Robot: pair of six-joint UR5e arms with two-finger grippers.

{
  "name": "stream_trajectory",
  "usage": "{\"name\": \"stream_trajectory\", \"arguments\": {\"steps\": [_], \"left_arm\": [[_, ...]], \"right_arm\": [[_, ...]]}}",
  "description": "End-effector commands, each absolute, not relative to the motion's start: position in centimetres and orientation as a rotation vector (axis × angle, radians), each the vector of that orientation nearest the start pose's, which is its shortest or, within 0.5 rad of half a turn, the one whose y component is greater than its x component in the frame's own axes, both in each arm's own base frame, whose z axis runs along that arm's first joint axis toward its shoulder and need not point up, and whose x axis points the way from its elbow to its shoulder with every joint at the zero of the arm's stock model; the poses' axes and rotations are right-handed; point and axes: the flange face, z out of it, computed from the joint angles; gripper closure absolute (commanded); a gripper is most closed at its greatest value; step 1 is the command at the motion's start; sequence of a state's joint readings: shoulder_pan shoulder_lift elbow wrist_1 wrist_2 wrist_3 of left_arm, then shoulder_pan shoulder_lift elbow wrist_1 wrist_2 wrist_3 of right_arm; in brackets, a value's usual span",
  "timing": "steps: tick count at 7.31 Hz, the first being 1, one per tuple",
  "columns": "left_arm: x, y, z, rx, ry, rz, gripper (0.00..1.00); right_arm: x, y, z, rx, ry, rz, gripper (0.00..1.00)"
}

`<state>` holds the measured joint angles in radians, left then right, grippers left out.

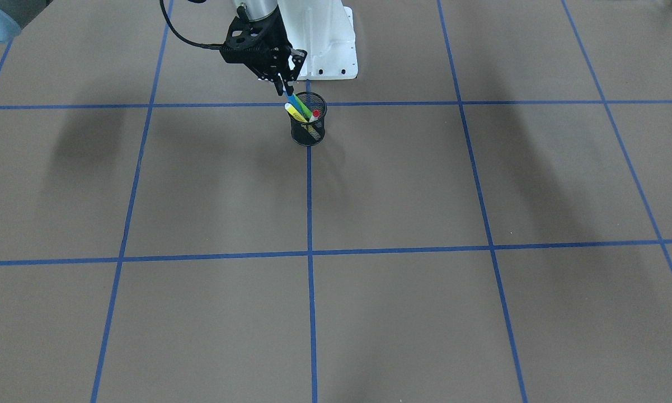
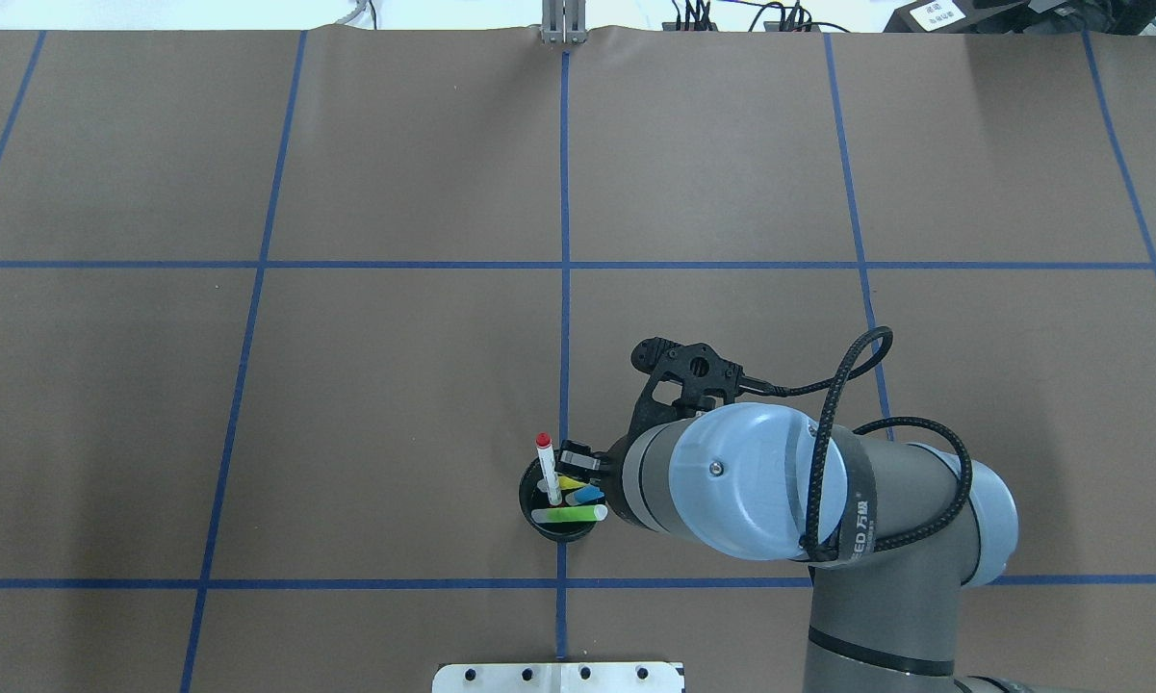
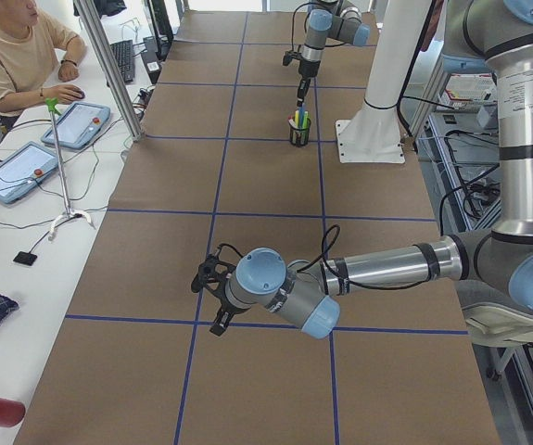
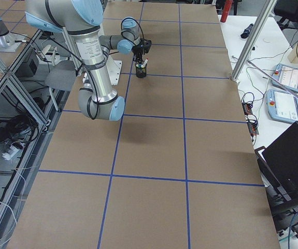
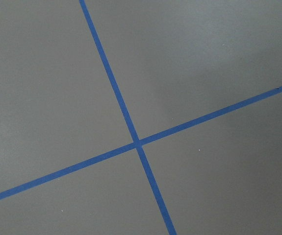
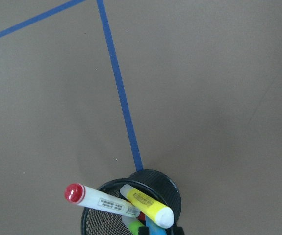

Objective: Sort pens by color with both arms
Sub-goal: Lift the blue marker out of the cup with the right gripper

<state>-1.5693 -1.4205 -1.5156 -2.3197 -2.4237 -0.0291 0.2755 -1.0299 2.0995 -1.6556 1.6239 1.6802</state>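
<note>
blue pen: leans in the mesh cup among the red-capped pen, green highlighter and yellow highlighter.
right claw: seems pinched on the blue pen's top end.
lift: draw it out along its lean, so the neighbours and cup stay put.
left claw: well apart; spread or pressed together, cannot tell.
room: table edges far off; white base near behind.

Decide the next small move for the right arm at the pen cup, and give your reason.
Probably raise the right tool straight up, drawing the blue pen out of the black mesh cup. Its tips sit at that pen's upper end, though a firm grip is not clear, and no pen lies outside the cup.
</note>
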Motion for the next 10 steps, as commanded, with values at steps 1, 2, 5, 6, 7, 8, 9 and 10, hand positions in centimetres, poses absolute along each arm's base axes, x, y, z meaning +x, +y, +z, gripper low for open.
{"name": "stream_trajectory", "arguments": {"steps": [1,2,5,6,7,8,9,10], "left_arm": [[-5.8,-44.0,66.7,0.498,0.839,0.207,0.0],[-5.8,-44.0,66.7,0.498,0.838,0.208,0.0],[-5.8,-43.8,66.7,0.506,0.838,0.209,0.0],[-5.8,-43.8,66.7,0.506,0.838,0.209,0.0],[-5.8,-43.8,66.7,0.506,0.838,0.209,0.0],[-5.8,-43.8,66.7,0.506,0.838,0.209,0.0],[-5.8,-43.8,66.7,0.504,0.838,0.209,0.0],[-5.8,-43.8,66.7,0.504,0.838,0.209,0.0]], "right_arm": [[-46.0,-27.4,13.7,0.03,-1.008,0.337,1.0],[-44.0,-28.3,12.9,0.004,-1.032,0.343,1.0],[-40.5,-30.3,10.7,-0.012,-1.098,0.364,1.0],[-40.2,-31.5,10.7,0.018,-1.095,0.384,1.0],[-40.1,-33.4,10.7,0.065,-1.081,0.387,1.0],[-41.1,-36.1,11.0,0.092,-1.045,0.424,1.0],[-42.7,-38.8,11.3,0.131,-1.002,0.443,1.0],[-44.5,-42.0,12.9,0.163,-1.016,0.454,1.0]]}}
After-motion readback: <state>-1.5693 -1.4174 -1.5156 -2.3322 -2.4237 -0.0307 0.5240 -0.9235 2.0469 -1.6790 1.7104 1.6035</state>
